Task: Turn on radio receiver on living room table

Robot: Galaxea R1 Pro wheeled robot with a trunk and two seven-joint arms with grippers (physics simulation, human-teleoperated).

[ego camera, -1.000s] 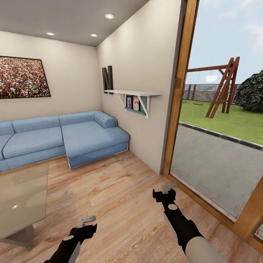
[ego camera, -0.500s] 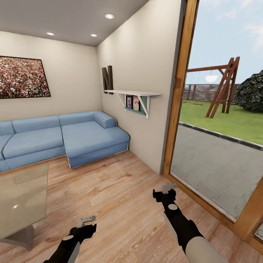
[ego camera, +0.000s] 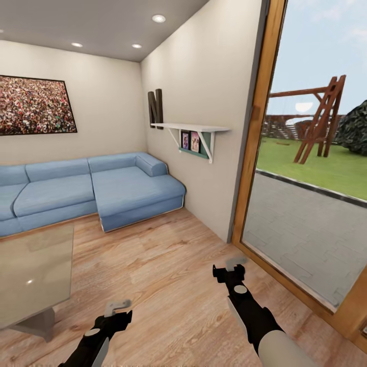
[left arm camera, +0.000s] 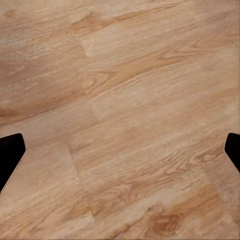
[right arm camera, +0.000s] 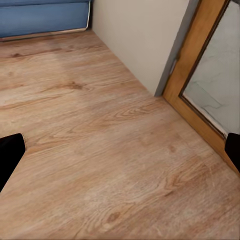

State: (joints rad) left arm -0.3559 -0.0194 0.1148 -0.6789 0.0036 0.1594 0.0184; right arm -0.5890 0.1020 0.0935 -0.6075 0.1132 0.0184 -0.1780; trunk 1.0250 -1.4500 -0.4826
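Light wood planks run across the floor [ego camera: 168,265] of the living room, up to beige walls and a big light-blue sectional sofa [ego camera: 92,191] in the far corner, with a framed crowd picture [ego camera: 33,106] hung above it. Low at the left stands the coffee table, its glossy grey-beige top catching the ceiling lights; the part of it that can be seen carries nothing, and the radio receiver is not among the things visible from where the robot stands. Both arms hang forward over the bare floor. The left gripper [ego camera: 117,307] has its jaws spread wide and holds nothing: in the left wrist view the two dark fingertips [left arm camera: 10,155] sit at opposite edges with only floorboards between them. The right gripper [ego camera: 232,265] is likewise wide apart and empty, its dark fingertips [right arm camera: 10,155] at the far edges of the right wrist view. That right wrist view takes in the base of the sofa, the foot of the wall and the wooden door frame [right arm camera: 192,75], none of which the left wrist view offers. From the head view, a white wall shelf [ego camera: 191,127] with small photos hangs on the right-hand wall, and through the glass door [ego camera: 311,168] lie paving, grass and a wooden swing frame [ego camera: 318,120].
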